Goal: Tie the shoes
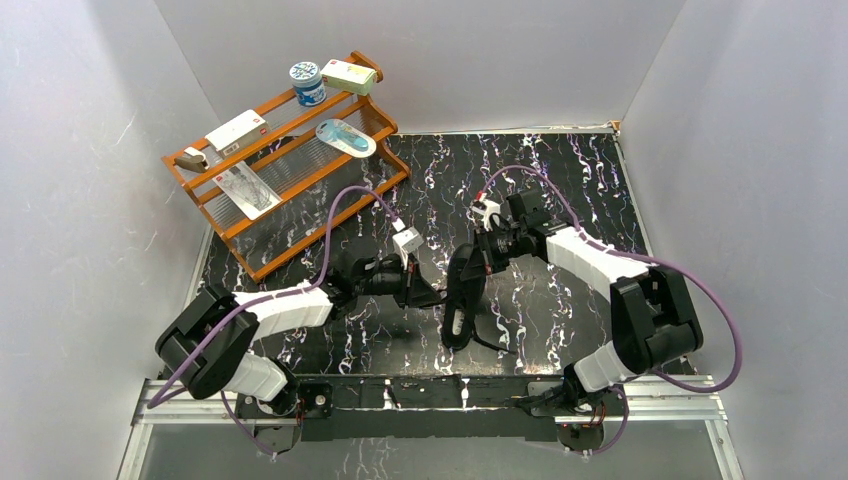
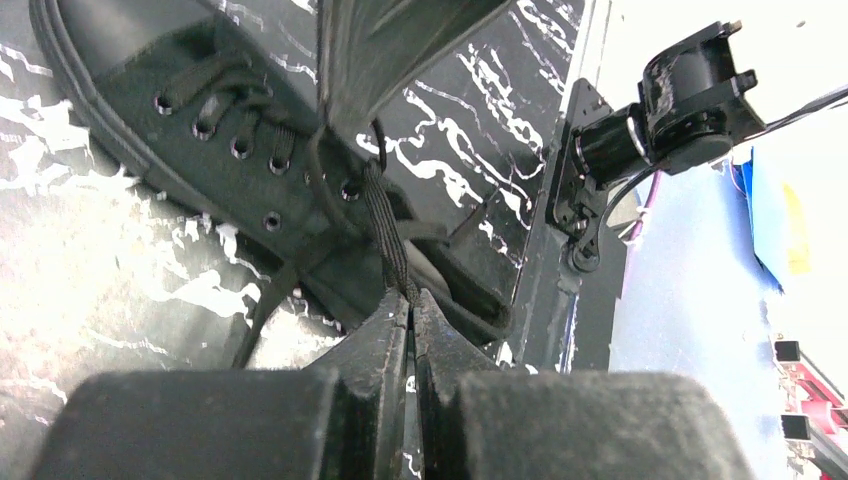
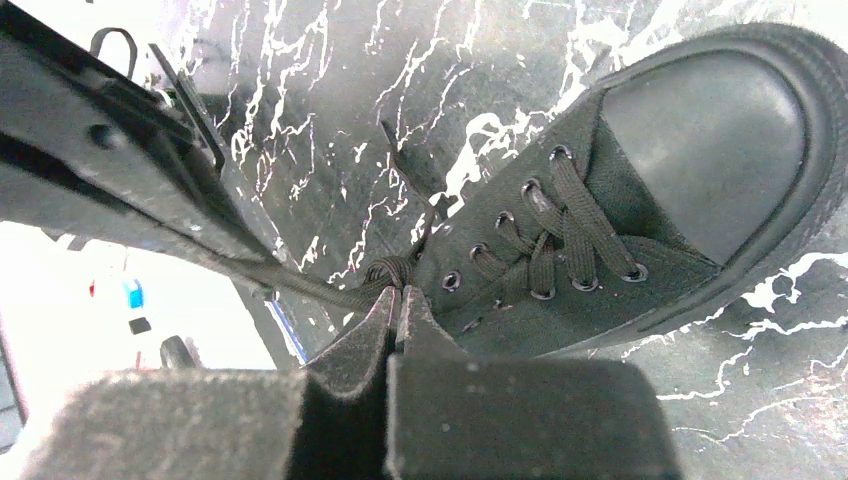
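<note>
A small black low-top sneaker lies on the marbled black table between my two arms, with a white label on its insole. My left gripper is at the shoe's left side. In the left wrist view it is shut on a taut black lace that runs up from the eyelets of the shoe. My right gripper is at the shoe's upper right. In the right wrist view it is shut on a bunched lace beside the top eyelets of the shoe.
A wooden rack with a tub, boxes and packets stands at the back left. A loose lace end trails on the table right of the shoe. White walls close in the table on three sides. A metal rail runs along the near edge.
</note>
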You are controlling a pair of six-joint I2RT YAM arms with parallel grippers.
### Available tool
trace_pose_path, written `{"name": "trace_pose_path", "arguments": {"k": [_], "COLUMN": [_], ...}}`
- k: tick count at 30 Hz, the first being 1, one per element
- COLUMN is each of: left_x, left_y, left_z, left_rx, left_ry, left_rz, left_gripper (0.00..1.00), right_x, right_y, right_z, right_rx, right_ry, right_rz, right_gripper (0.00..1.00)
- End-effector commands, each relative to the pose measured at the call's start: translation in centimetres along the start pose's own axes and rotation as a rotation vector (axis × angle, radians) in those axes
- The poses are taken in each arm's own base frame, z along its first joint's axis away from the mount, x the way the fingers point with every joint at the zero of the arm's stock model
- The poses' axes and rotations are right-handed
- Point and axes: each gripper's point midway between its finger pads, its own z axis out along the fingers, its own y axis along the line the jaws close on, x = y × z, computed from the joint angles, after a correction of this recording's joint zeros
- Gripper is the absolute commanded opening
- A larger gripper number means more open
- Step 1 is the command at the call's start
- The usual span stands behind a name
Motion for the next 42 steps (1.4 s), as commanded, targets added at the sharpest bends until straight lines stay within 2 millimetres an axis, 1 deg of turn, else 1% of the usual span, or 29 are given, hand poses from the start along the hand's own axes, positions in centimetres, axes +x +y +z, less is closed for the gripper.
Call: {"name": "trace_pose_path", "arguments": {"k": [1, 4, 8, 13, 16, 19, 21, 24, 27, 29, 30, 33, 36, 38, 39, 40, 42], "left_x": [1.0, 1.9, 2.2, 2.7, 2.9, 2.4, 1.9, 1.8, 2.0, 0.9, -0.1, -2.6, -4.6, -5.3, -5.1, -5.2, -4.4], "left_y": [-0.2, 0.4, 0.9, 2.3, 2.3, 1.6, 1.1, 0.7, 0.3, 0.0, -0.4, -0.6, -0.4, -0.1, 0.3, 0.3, 1.0], "left_z": [-0.9, -1.0, -0.6, -0.3, -0.4, -1.0, -1.5, -2.2, -2.7, -3.1, -3.3, -3.5, -2.4, -1.0, 0.0, 1.0, 2.7], "left_rx": [-0.036, -0.065, -0.088, -0.17, -0.181, -0.162, -0.153, -0.153, -0.145, -0.156, -0.154, -0.177, -0.17, -0.137, -0.111, -0.065, -0.008], "left_ry": [0.016, 0.048, 0.087, 0.166, 0.203, 0.196, 0.183, 0.184, 0.21, 0.181, 0.152, 0.104, 0.066, 0.053, 0.07, 0.083, 0.105], "left_rz": [-0.06, -0.09, -0.121, -0.172, -0.185, -0.143, -0.098, -0.067, -0.049, -0.029, -0.011, 0.018, 0.035, 0.046, 0.05, 0.063, 0.071], "left_gripper": [0.0, 0.0, 0.0, 0.01, 0.08, 0.2, 0.26, 0.3, 0.37, 0.43, 0.45, 0.49, 0.49, 0.46, 0.43, 0.4, 0.39], "right_x": [-1.4, -1.2, -1.1, -1.4, -1.4, -1.3, -1.3, -1.1, -1.0, -0.9, -0.9, -1.0, -1.2, -1.3, -1.4, -1.6, -2.0], "right_y": [1.7, 2.3, 2.3, 2.5, 2.5, 2.7, 2.6, 2.7, 2.8, 2.8, 2.8, 2.8, 3.1, 3.2, 3.3, 3.5, 3.8], "right_z": [-1.0, -1.0, -0.9, -0.8, -0.9, -0.9, -1.0, -1.0, -1.1, -1.2, -1.2, -1.2, -1.4, -1.4, -1.4, -1.5, -1.6], "right_rx": [-0.033, -0.075, -0.083, -0.101, -0.103, -0.112, -0.11, -0.117, -0.122, -0.12, -0.121, -0.124, -0.132, -0.135, -0.138, -0.144, -0.153], "right_ry": [-0.083, -0.085, -0.087, -0.083, -0.078, -0.067, -0.064, -0.055, -0.052, -0.05, -0.049, -0.046, -0.05, -0.052, -0.053, -0.057, -0.073], "right_rz": [-0.075, -0.098, -0.123, -0.135, -0.142, -0.149, -0.159, -0.174, -0.189, -0.201, -0.205, -0.21, -0.214, -0.217, -0.219, -0.222, -0.22], "right_gripper": [0.0, 0.0, 0.0, 0.0, 0.0, 0.0, 0.0, 0.0, 0.0, 0.0, 0.0, 0.0, 0.0, 0.0, 0.0, 0.0, 0.0]}}
